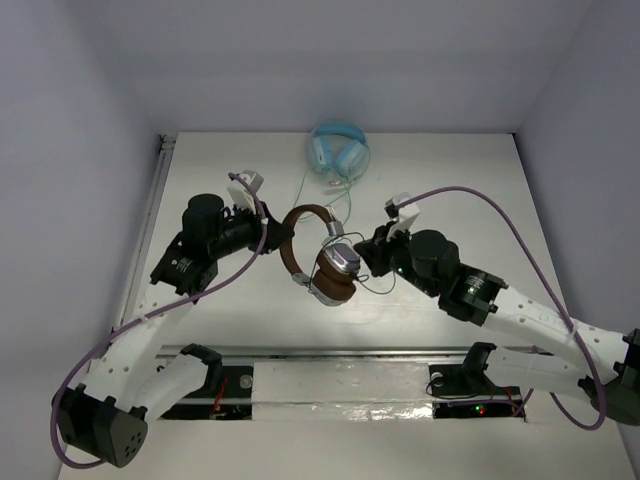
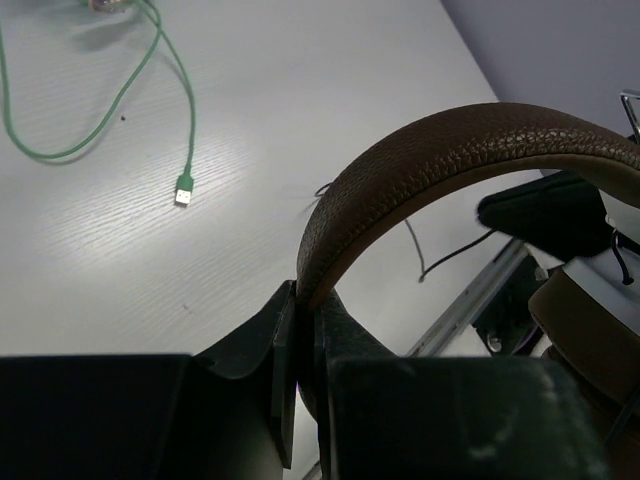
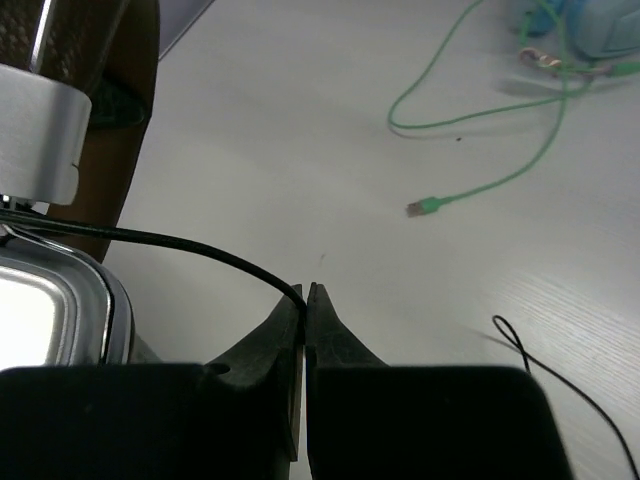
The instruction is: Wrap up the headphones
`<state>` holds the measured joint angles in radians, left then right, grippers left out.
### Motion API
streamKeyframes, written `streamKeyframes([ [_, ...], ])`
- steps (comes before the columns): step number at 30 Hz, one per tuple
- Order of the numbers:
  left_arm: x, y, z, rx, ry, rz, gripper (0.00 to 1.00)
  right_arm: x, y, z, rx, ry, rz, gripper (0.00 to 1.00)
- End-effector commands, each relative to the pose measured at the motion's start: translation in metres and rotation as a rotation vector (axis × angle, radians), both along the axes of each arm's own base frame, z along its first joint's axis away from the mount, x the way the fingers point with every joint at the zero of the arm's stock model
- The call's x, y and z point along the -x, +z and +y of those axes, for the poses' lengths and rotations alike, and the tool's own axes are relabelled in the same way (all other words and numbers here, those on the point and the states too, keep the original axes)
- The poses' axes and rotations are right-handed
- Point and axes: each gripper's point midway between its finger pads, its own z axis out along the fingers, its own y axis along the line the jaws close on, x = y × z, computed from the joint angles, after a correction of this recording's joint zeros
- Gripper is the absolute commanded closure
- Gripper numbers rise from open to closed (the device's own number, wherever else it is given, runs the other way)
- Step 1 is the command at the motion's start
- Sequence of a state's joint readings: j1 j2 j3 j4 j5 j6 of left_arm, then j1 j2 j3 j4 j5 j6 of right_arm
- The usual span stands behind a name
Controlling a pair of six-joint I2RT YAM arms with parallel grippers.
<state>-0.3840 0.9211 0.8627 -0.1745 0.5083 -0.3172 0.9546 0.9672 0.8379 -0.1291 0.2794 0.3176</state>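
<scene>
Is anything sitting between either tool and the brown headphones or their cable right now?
Nothing visible. The left tool is shut on the headband, the right tool on the thin dark cable. The light blue headphones and their green cable lie farther back, outside both grips.

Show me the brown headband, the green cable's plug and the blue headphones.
brown headband (image 2: 470, 140), left wrist view, top of the leather arch
green plug (image 3: 424, 206), right wrist view, connector body
light blue headphones (image 1: 352, 158), top external view, an earcup

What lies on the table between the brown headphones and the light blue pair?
The pale green cable of the light blue headphones trails there, its plug short of the brown headphones. The top view and both wrist views show it.
</scene>
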Motion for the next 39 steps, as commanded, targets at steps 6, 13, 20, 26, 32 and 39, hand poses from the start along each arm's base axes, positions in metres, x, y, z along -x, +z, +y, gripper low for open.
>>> streamKeyframes([
  [6, 0.018, 0.104, -0.016, 0.237, -0.097, -0.174, 1.00, -0.009, 0.030, 0.024, -0.217, 0.107, -0.092, 0.78],
  [13, 0.026, 0.148, -0.010, 0.308, -0.061, -0.236, 1.00, 0.001, 0.015, 0.030, -0.265, 0.220, -0.075, 0.58],
  [20, 0.027, 0.173, -0.006, 0.367, -0.031, -0.268, 1.00, 0.012, 0.008, 0.027, -0.298, 0.255, -0.089, 0.58],
  [26, 0.026, 0.201, -0.006, 0.427, -0.022, -0.302, 1.00, 0.017, -0.018, 0.036, -0.293, 0.292, -0.015, 0.57],
  [32, 0.025, 0.235, -0.002, 0.484, -0.003, -0.357, 1.00, 0.024, -0.022, 0.039, -0.337, 0.326, -0.006, 0.57],
  [39, 0.016, 0.231, -0.004, 0.574, 0.028, -0.308, 1.00, 0.034, -0.021, 0.064, -0.418, 0.450, 0.034, 0.56],
])
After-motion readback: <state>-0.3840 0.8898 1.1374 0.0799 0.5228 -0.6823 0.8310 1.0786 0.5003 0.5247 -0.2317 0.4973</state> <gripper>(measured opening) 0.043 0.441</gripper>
